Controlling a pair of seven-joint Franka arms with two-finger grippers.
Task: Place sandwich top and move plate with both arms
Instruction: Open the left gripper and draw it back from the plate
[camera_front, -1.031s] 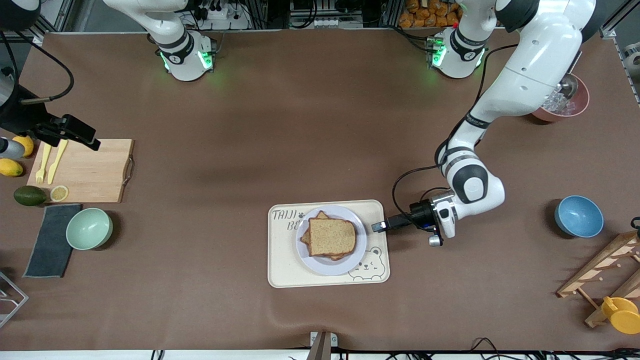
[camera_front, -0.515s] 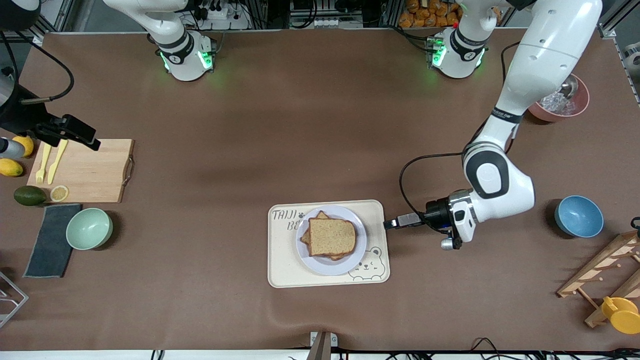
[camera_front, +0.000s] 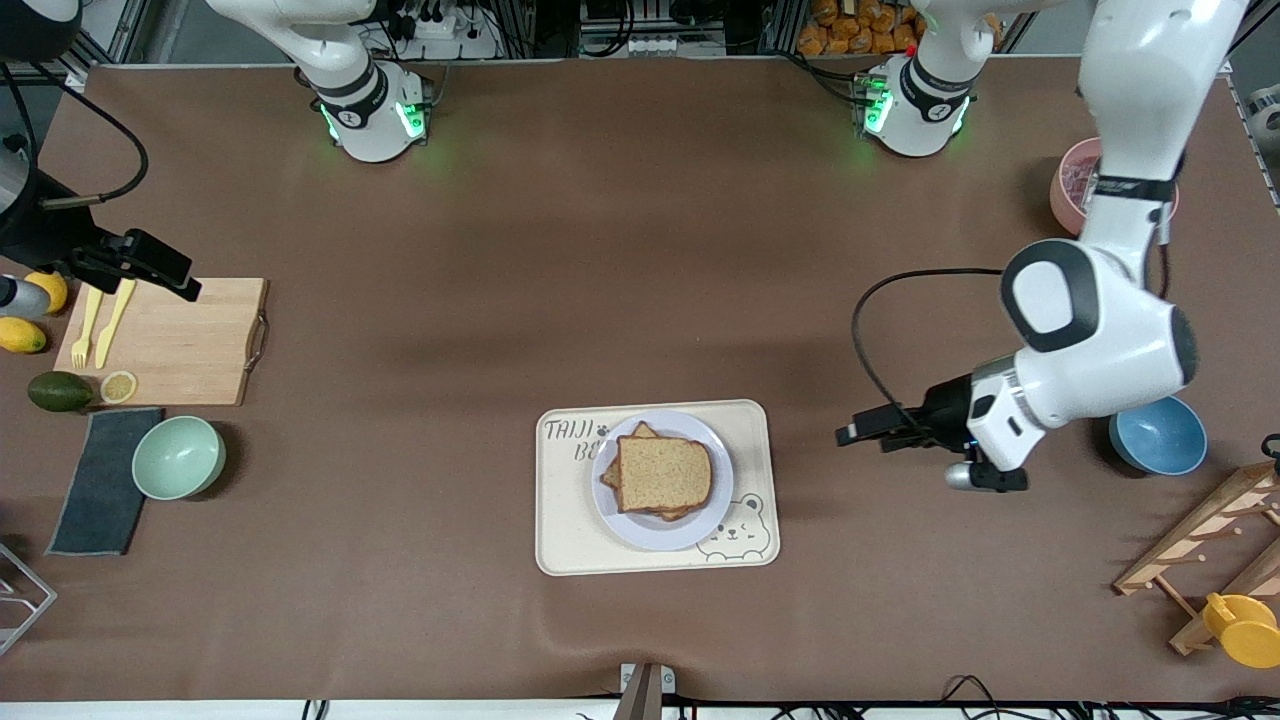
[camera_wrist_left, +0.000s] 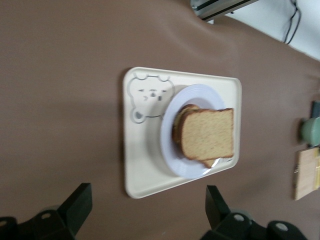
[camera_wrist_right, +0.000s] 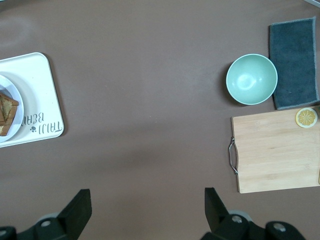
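Observation:
The sandwich top (camera_front: 665, 473) lies flat on the stacked sandwich on the plate (camera_front: 700, 525), which rests on a cream bear tray (camera_front: 560, 530) near the table's middle. My left gripper (camera_front: 850, 432) is open and empty over bare table beside the tray, toward the left arm's end. In the left wrist view its fingers (camera_wrist_left: 80, 205) frame the table next to the tray (camera_wrist_left: 145, 165), the plate (camera_wrist_left: 169, 150) and the sandwich top (camera_wrist_left: 207, 134). My right gripper (camera_front: 180, 278) waits open and empty over the cutting board's end; the right wrist view (camera_wrist_right: 147, 206) shows it over bare table.
A blue bowl (camera_front: 1157, 432), pink bowl (camera_front: 1065, 190), wooden rack (camera_front: 1200, 540) and yellow cup (camera_front: 1245, 628) stand at the left arm's end. A cutting board (camera_front: 170, 345), green bowl (camera_front: 178, 457), dark cloth (camera_front: 100, 480) and fruit lie at the right arm's end.
My left gripper has drawn back from the tray's edge toward the left arm's end of the table, and the arm has risen. The sandwich, plate and right arm have not moved.

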